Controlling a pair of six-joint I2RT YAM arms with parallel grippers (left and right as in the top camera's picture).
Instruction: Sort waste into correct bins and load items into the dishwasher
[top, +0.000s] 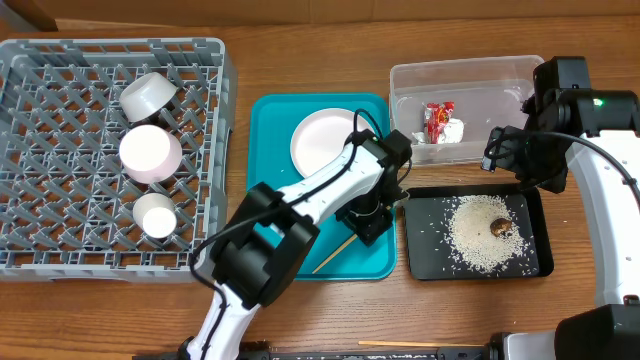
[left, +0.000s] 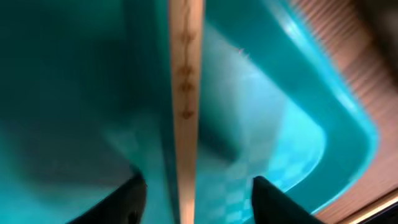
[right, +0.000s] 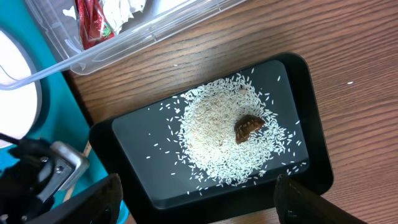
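My left gripper (top: 366, 218) is low over the teal tray (top: 270, 190), open, with a wooden chopstick (left: 185, 112) lying between its fingers (left: 199, 202). The chopstick's free end (top: 333, 256) sticks out toward the tray's front. A white plate (top: 320, 140) lies at the back of the tray. My right gripper (top: 503, 152) is open and empty above the black tray (right: 143, 149), which holds the rice (right: 214, 134) and a brown lump (right: 249, 127). The red-and-white wrapper (top: 440, 122) lies in the clear tub (top: 470, 75). Three bowls (top: 150, 150) sit in the grey rack (top: 60, 150).
A second chopstick (top: 400, 344) lies on the wooden table near the front edge. The teal tray stands between the rack and the two bins. The left arm's wrist (right: 37, 168) shows at the left edge of the right wrist view.
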